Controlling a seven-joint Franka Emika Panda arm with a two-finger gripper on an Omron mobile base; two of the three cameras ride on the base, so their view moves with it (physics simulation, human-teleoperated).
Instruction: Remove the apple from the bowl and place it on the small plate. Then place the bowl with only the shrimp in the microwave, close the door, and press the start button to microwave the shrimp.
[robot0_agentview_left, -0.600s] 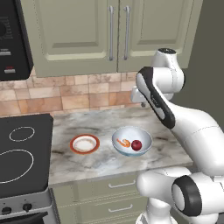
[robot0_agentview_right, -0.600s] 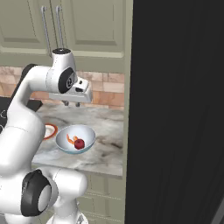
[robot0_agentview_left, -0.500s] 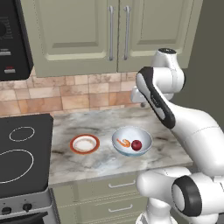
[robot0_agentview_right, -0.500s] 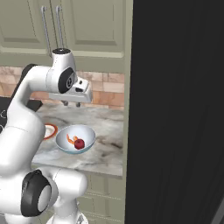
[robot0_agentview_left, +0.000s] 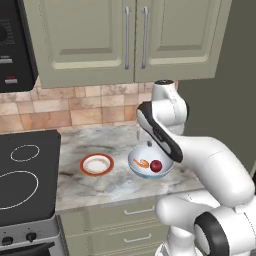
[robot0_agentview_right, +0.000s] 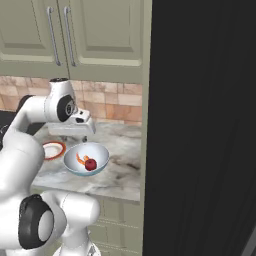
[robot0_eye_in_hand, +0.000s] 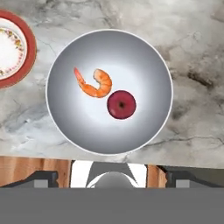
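- End effector (robot0_agentview_right: 75, 131): hangs above the bowl, pointing down at it; fingertips seen far apart in the hand view, so it is spread; nothing seen in its grasp
- Key relation: apple (robot0_eye_in_hand: 121, 104) lies almost straight below the end effector, close to the middle of the hand view, just off the bowl's centre; judged move is a near-vertical descent with little sideways correction
- Apple is round, so no long axis to align to; the constraint is the shrimp (robot0_eye_in_hand: 94, 82), touching or nearly touching the apple on its plate-ward side; finger line would best run so neither finger drops onto the shrimp
- Bowl (robot0_eye_in_hand: 68, 65): upright on the marbled worktop (robot0_agentview_left: 95, 185), holds two things, apple and shrimp, both on its floor
- Small plate (robot0_agentview_left: 97, 164): just beside the bowl, not touching, on the side toward the stove (robot0_agentview_left: 22, 172); nothing on it
- Judgement: first step not yet done; carry from bowl to plate will be short
- Microwave (robot0_agentview_left: 14, 47): far left above the stove; panel edge visible, door state cannot be told
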